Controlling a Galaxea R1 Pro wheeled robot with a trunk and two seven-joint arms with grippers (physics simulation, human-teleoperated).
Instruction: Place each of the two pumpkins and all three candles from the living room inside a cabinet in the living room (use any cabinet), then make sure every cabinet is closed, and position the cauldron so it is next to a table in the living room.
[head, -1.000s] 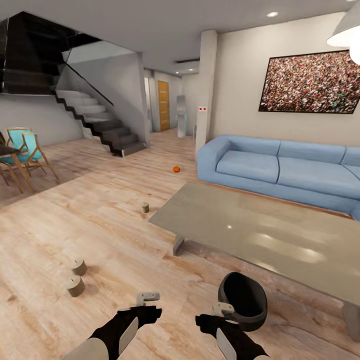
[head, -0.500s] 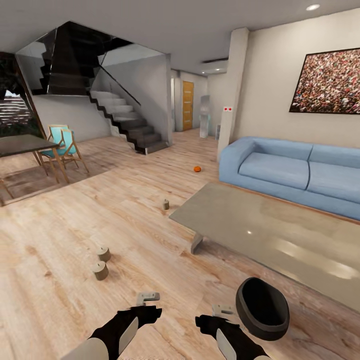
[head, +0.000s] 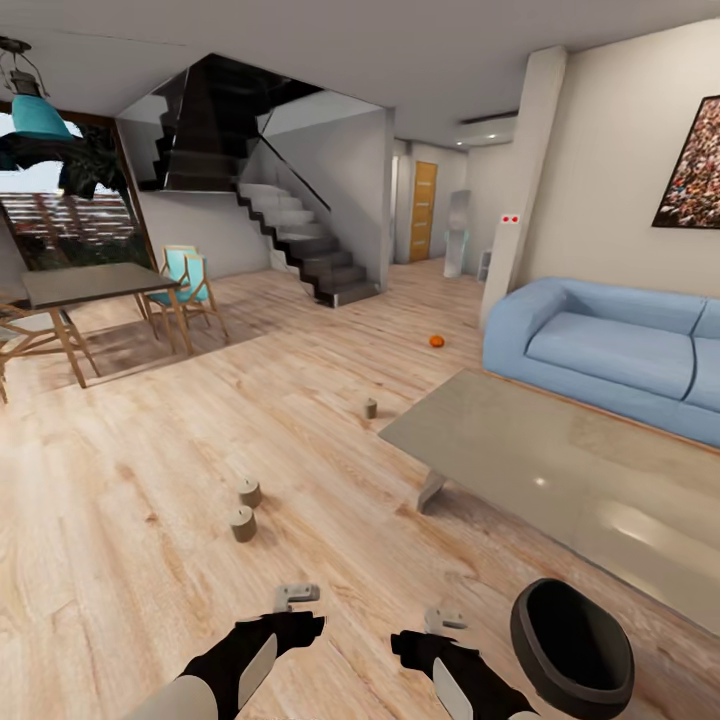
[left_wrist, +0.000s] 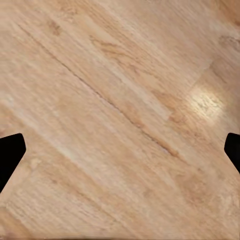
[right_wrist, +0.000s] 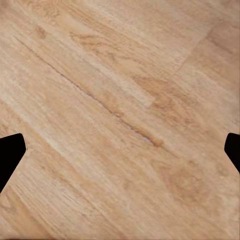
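One orange pumpkin (head: 436, 341) lies on the wood floor, far off near the sofa's end. Three stubby candles stand on the floor: one (head: 371, 408) by the table's far corner, and two close together (head: 249, 492) (head: 243, 523) nearer to me on the left. The black cauldron (head: 570, 648) sits on the floor at the lower right, beside the glass-topped table (head: 560, 470). My left gripper (head: 296, 595) (left_wrist: 120, 150) and right gripper (head: 445, 618) (right_wrist: 120, 150) hang low over bare floor, both open and holding nothing. The cabinet is out of view.
A blue sofa (head: 610, 350) stands behind the table on the right. A dark dining table (head: 90, 283) with wooden chairs (head: 190, 285) is at the far left. Stairs (head: 300, 240) and a hallway with an orange door (head: 424, 210) lie straight ahead.
The camera has swung left, so the whole scene has slid right in the picture and the dining table has come more fully into view. Both arms keep their pose.
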